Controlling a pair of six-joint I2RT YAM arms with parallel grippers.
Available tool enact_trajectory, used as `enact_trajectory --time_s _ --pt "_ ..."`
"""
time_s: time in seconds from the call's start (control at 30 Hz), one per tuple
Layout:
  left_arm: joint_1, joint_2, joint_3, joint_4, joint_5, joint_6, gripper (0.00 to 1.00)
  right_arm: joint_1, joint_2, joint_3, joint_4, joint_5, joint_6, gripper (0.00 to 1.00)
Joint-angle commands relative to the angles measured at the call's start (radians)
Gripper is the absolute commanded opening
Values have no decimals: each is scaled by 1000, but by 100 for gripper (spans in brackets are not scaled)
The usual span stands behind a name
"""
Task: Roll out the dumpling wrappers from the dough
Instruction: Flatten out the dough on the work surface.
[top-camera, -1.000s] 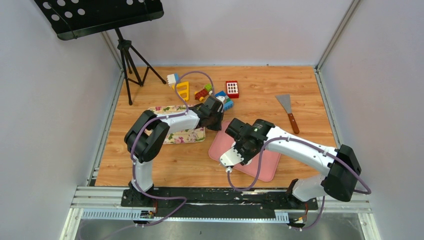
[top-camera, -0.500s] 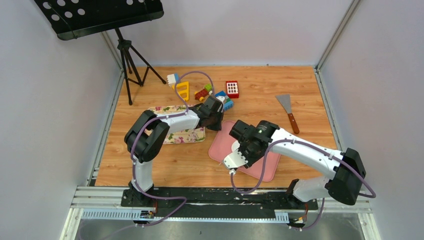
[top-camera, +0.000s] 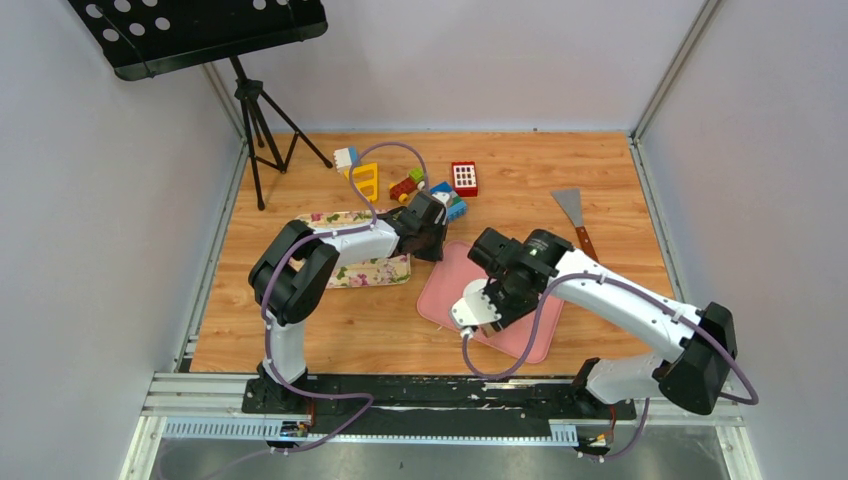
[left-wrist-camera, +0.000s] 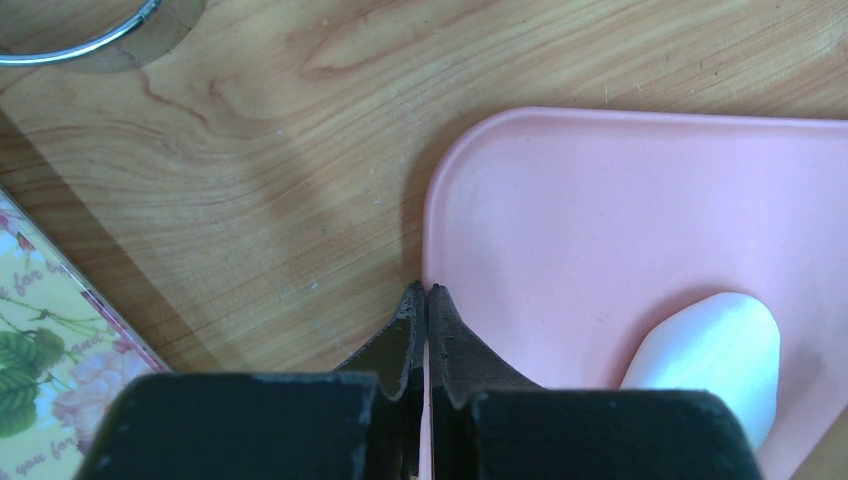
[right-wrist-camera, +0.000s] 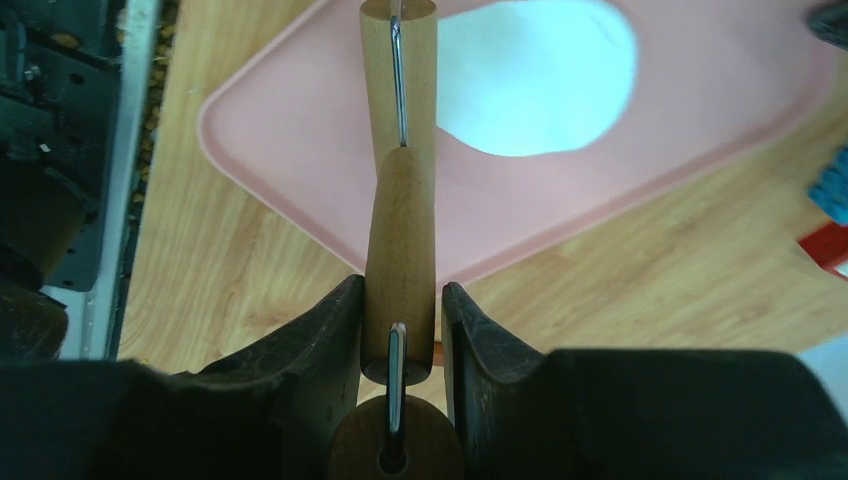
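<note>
Left claw (left-wrist-camera: 427, 300) pinched shut on pink mat (left-wrist-camera: 600, 200) rim, likely anchoring it against sliding; right claw (right-wrist-camera: 400, 300) part-closed around wooden rolling pin (right-wrist-camera: 400, 230) handle, aimed at dough (right-wrist-camera: 535, 75); dough lies on mat, partly flattened oval.

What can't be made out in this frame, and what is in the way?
The dough: under the right arm in the top view; cut by the top edge and crossed by the rolling pin in the right wrist view.
The rolling pin's far end: beyond that same edge.
The metal ring: mostly off the left wrist view's top edge.
Whether the shut left claw touches the pink mat: too close to tell.
</note>
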Motion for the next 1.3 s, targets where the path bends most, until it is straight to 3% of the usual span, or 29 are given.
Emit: enact_trajectory --time_s 0.0,0.47,1.27 --pt "4 53 3 -33 -18 13 0 -45 -42 127 24 13 -7 0" --pt "5 53 3 -30 -8 13 0 -136 135 114 199 66 -84 0" --pt "8 54 6 -33 -5 12 0 -144 54 -71 28 -118 -42 0"
